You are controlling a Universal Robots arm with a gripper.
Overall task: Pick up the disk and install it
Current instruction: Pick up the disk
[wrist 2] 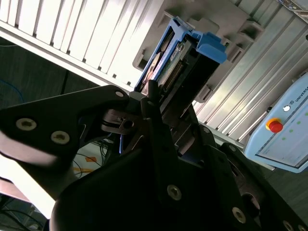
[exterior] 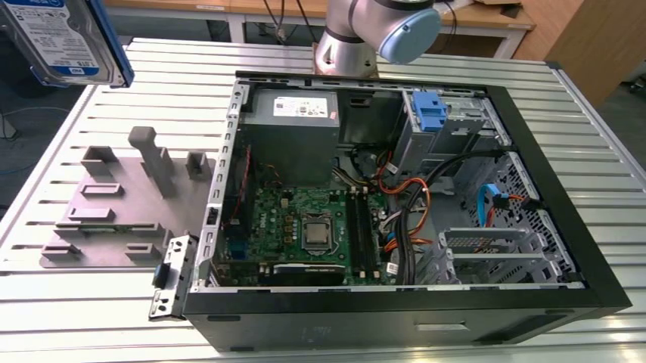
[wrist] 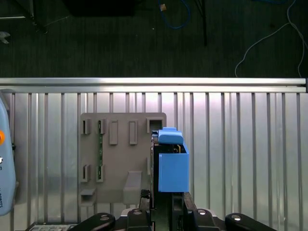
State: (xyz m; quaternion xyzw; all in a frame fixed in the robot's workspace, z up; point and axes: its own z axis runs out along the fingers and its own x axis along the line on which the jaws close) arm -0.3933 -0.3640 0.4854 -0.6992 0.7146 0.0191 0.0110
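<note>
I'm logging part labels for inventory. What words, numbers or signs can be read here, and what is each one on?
No text reads well enough to quote.
Label on the disk, exterior view: print too small to read.
White label on the power supply, exterior view: too small to read.
Lettering on the pendant, second wrist view: cut off at the picture's edge, so it cannot be read whole.

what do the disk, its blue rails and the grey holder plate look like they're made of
By looks: the disk is likely metal, with a grey sheen around a glossy label; its blue rails are probably plastic, an even matte blue in moulded shapes; the grey holder plate is perhaps plastic, dull uniform grey with formed pockets, though that stays open.
</note>
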